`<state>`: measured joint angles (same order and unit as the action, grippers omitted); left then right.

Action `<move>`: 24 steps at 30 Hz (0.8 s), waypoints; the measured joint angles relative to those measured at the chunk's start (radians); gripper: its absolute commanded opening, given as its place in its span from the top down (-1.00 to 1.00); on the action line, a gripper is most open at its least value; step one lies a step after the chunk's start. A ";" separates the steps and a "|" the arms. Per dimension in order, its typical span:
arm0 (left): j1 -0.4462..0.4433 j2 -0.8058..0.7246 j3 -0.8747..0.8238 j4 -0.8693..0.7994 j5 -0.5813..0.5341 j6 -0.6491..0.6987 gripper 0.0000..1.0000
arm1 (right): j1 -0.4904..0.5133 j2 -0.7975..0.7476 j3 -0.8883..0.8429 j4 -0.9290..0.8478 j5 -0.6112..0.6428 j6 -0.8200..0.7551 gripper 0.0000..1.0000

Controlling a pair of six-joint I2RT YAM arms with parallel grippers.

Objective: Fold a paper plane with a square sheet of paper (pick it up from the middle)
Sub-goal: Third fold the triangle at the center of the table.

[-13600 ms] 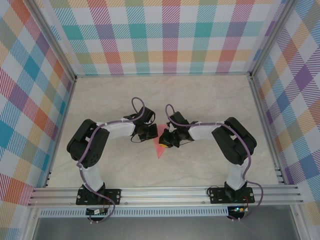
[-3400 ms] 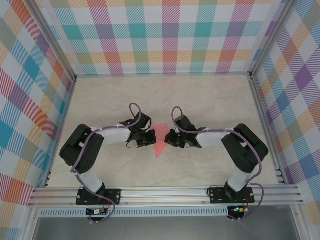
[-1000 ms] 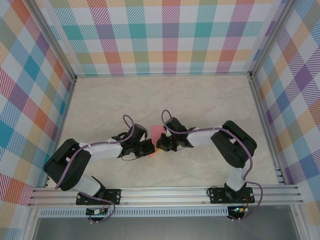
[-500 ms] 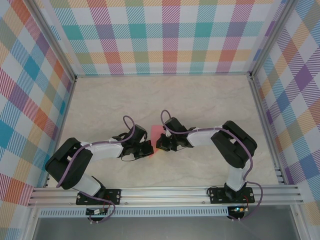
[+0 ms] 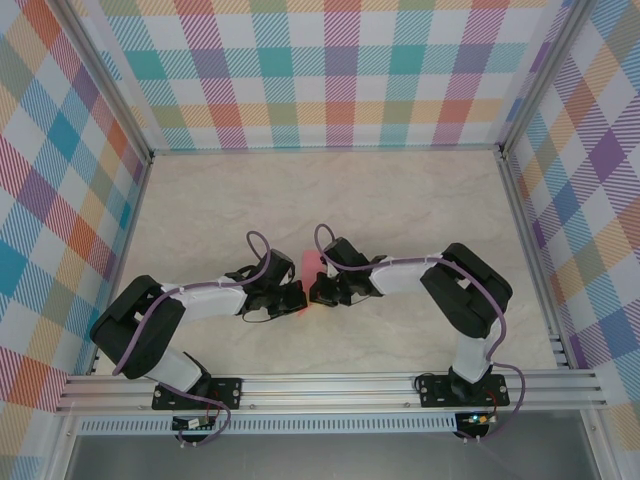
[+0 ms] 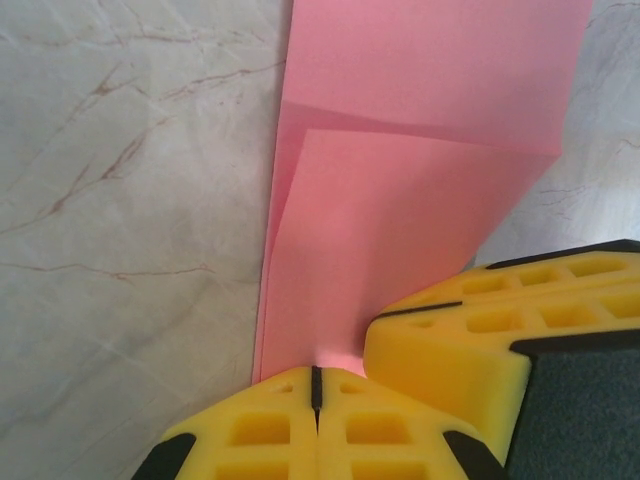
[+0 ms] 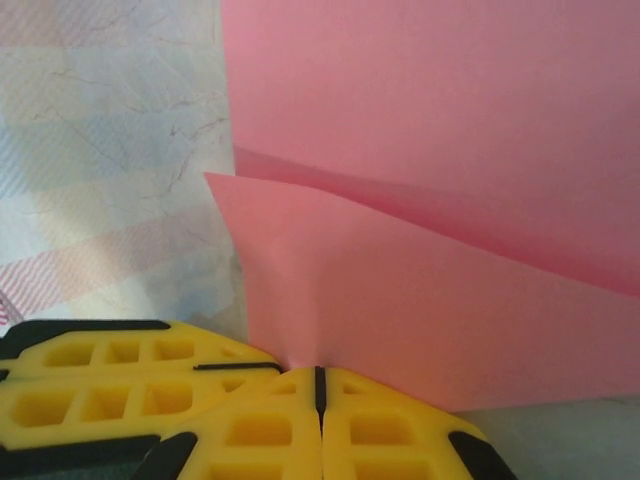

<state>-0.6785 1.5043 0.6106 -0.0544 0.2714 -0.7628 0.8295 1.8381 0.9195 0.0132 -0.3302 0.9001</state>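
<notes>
The square sheet of paper (image 5: 311, 263) is salmon-pink and folded into a narrow layered shape, held between the two grippers at mid-table. In the left wrist view the paper (image 6: 420, 200) shows a slanted crease and runs down into the seam of my left gripper (image 6: 316, 378), which is shut on its near edge. The right gripper's yellow fingers (image 6: 450, 340) touch it from the right. In the right wrist view the paper (image 7: 450, 300) puckers where my right gripper (image 7: 320, 380) is shut on it, with the left gripper's fingers (image 7: 110, 365) alongside. From above, the left gripper (image 5: 297, 298) and right gripper (image 5: 317, 292) nearly meet.
The marble-patterned tabletop (image 5: 330, 200) lies open beyond the grippers. Checked walls and aluminium rails (image 5: 330, 385) enclose the workspace on all sides. Both arms reach inward from their bases at the near edge, elbows out to the sides.
A few seconds ago the paper lay as a flat triangle between separated grippers; since then both grippers moved toward the near edge and the paper stands narrower. Over the last second the right gripper edged slightly left.
</notes>
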 measured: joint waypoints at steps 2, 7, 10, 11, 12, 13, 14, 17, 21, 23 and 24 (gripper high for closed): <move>-0.001 0.000 0.003 -0.010 -0.006 0.000 1.00 | -0.006 0.000 0.006 -0.016 0.016 0.000 0.89; -0.001 0.000 0.010 -0.022 -0.023 0.000 1.00 | -0.040 0.000 0.006 -0.027 0.018 0.000 0.89; -0.001 0.000 0.009 -0.022 -0.029 0.000 1.00 | -0.064 0.000 0.006 -0.031 0.015 0.000 0.89; -0.001 0.000 0.010 -0.022 -0.030 0.000 1.00 | -0.073 -0.001 0.006 -0.034 0.016 -0.002 0.89; -0.001 0.000 0.009 -0.021 -0.031 0.000 1.00 | -0.079 -0.004 0.007 -0.039 0.020 -0.004 0.89; -0.001 0.000 0.009 -0.021 -0.031 0.000 1.00 | -0.084 -0.010 0.008 -0.048 0.032 -0.009 0.88; -0.001 0.000 0.009 -0.021 -0.031 0.000 1.00 | -0.087 -0.018 0.009 -0.062 0.053 -0.016 0.88; -0.001 0.000 0.009 -0.021 -0.031 0.000 1.00 | -0.090 -0.050 0.011 -0.100 0.100 -0.035 0.87; -0.001 0.000 0.009 -0.021 -0.031 0.000 1.00 | -0.061 -0.060 0.035 -0.105 0.102 -0.049 0.87; -0.001 0.000 0.009 -0.021 -0.031 0.000 1.00 | -0.037 -0.058 0.039 -0.091 0.082 -0.048 0.88; -0.001 0.000 0.009 -0.021 -0.031 0.000 1.00 | -0.028 -0.053 0.040 -0.080 0.071 -0.047 0.88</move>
<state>-0.6796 1.5043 0.6197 -0.0750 0.2405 -0.7628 0.8017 1.7851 0.9592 -0.0673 -0.2588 0.8528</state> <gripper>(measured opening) 0.045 0.065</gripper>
